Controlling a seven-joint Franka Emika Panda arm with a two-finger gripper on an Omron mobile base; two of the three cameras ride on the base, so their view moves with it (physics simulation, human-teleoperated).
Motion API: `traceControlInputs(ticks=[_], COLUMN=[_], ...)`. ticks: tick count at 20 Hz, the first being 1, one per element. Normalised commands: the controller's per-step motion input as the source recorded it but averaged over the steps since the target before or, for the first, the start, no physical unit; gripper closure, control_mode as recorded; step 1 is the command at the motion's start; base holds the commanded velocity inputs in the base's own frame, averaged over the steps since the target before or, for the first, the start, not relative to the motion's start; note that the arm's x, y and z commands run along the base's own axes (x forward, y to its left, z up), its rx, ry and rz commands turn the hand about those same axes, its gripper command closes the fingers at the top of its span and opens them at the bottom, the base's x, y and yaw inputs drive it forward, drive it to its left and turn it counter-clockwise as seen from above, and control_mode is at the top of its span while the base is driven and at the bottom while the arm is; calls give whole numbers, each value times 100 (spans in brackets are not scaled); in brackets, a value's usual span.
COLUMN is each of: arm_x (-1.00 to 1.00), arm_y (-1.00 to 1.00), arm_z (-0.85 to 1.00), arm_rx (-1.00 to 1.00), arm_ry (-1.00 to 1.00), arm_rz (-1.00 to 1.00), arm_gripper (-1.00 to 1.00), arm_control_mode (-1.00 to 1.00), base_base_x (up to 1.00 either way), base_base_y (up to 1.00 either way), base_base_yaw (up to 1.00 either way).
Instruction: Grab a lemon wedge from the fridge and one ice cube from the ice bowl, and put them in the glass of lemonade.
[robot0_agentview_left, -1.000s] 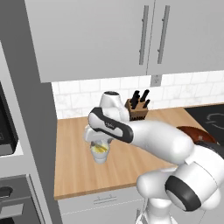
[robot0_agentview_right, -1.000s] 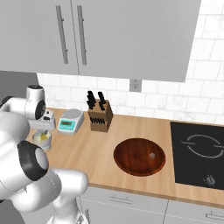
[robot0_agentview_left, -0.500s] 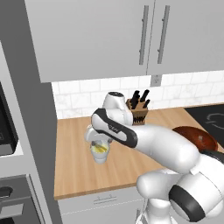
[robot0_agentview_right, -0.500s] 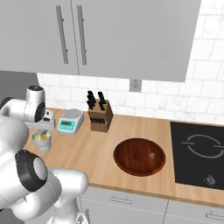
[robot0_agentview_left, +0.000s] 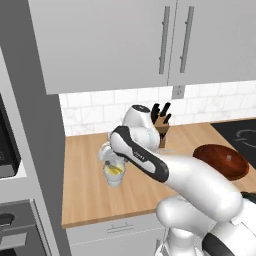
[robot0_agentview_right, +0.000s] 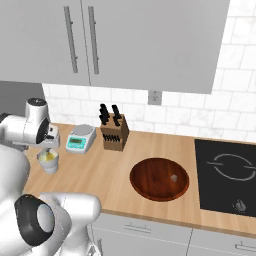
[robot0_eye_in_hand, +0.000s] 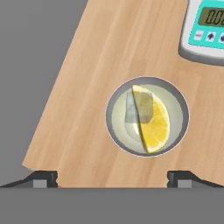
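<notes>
Lemon wedge (robot0_eye_in_hand: 153, 122) and ice cube (robot0_eye_in_hand: 139, 107) lay in the glass of lemonade (robot0_eye_in_hand: 147, 116) directly beneath the claw (robot0_eye_in_hand: 111, 177), which hung released and empty, evidently for dropping them in.

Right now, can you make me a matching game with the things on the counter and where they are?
Things:
1. lemon wedge
2. ice bowl
3. kitchen scale
4. gripper

Places or states:
A. beside the knife block
B. open, above the glass of lemonade
C. inside the glass with an ice cube
D. next to the black cooktop

Pairs: 1-C, 2-D, 3-A, 4-B
</notes>
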Motion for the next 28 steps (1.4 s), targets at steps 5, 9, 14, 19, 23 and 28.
traceControlInputs(ticks=[5, 9, 14, 19, 23, 28], arm_x=[-96, -76, -38, -21, -29, -81], arm_y=[-7, -25, -38, -41, -56, -27], arm_z=[11, 28, 77, 98, 85, -4], arm_rx=[0, -1, 0, 0, 0, 0], arm_ry=[-29, -31, -23, -4, 0, -1], arm_rz=[-2, -4, -8, -6, -5, -5], arm_gripper=[-100, -100, -100, -100, -100, -100], arm_control_mode=[-100, -100, -100, -100, -100, -100], base_base_x=[0, 0, 0, 0, 0, 0], base_base_y=[0, 0, 0, 0, 0, 0], base_base_yaw=[0, 0, 0, 0, 0, 0])
